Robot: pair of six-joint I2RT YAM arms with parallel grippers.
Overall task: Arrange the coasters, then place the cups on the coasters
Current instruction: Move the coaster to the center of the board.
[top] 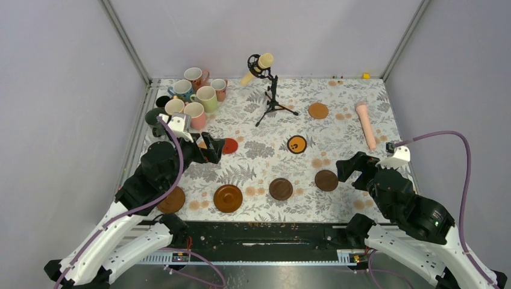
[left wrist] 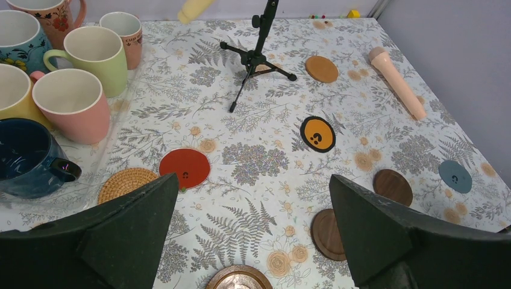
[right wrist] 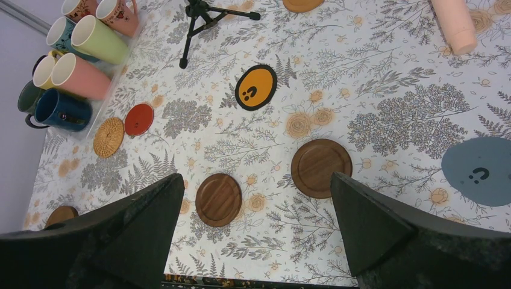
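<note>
Floral-cloth table (top: 343, 129) filled frame. Left gripper (top: 214, 153) lower left, right gripper (top: 346, 165) lower right, both spread wide, empty. Cups (top: 193, 96) bunched touching at upper left: I judged lifting one could knock neighbours. Microphone stand (top: 274, 99) upper centre, legs might snag my reach. Coasters (top: 281, 188) scattered across middle, flat; pinch could skid off.

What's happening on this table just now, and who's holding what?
Nothing is held yet. Both arms hang over the floral table with jaws open: the left gripper near the red coaster, the right gripper above two dark wooden coasters. The mugs stand bunched in the far left corner, none on a coaster; the coasters lie scattered.
</note>
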